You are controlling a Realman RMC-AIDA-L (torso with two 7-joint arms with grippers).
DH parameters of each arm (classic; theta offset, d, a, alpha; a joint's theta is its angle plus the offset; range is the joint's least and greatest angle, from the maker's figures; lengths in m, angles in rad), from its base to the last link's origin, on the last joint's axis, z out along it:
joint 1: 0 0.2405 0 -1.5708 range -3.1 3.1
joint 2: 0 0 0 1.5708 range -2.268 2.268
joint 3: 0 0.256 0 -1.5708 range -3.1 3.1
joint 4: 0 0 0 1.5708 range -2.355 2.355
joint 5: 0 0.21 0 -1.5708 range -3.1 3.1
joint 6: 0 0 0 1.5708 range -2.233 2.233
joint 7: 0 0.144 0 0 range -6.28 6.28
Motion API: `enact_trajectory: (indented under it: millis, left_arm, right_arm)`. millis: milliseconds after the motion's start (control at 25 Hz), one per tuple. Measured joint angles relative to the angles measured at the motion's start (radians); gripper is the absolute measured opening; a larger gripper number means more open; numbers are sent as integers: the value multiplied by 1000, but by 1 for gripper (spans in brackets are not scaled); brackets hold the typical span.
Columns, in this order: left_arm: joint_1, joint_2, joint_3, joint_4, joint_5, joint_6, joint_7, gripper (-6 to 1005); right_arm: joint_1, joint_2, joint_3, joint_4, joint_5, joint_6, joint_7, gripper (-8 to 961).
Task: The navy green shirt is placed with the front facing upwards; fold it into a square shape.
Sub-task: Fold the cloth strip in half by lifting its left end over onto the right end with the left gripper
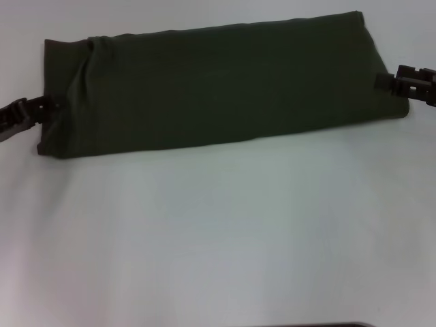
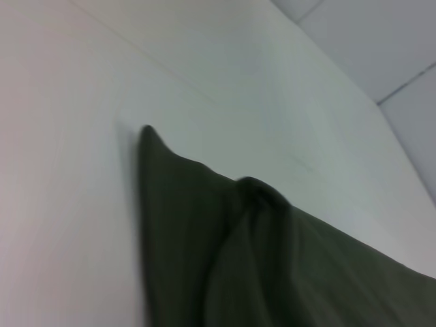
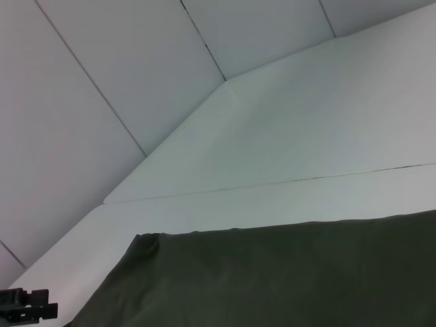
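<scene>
The navy green shirt [image 1: 225, 85] lies as one long folded band across the far half of the white table [image 1: 218, 238], plain green side up, with no lettering showing. My left gripper [image 1: 42, 109] sits at the band's left end, right against the bunched cloth there. My right gripper [image 1: 395, 83] is at the right end, just over the cloth's edge. The left wrist view shows a creased corner of the shirt [image 2: 272, 266] from close up. The right wrist view looks along the shirt [image 3: 272, 279] toward the left gripper [image 3: 24, 304] at the far end.
White table surface stretches from the shirt to the near edge, where a thin dark strip [image 1: 340, 325] shows. Grey wall panels [image 3: 102, 82] stand behind the table's far side.
</scene>
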Motion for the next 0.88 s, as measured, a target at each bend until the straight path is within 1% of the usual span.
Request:
enact_trajectory:
  millis: [360, 880]
  left_arm:
    - [17, 10, -6, 13, 46, -30, 2, 631]
    - [15, 9, 2, 26, 79, -29, 4, 583]
  right_arm:
    - [1, 1, 1, 12, 0, -3, 9, 891]
    - [-6, 3, 2, 12, 1, -8, 11, 878]
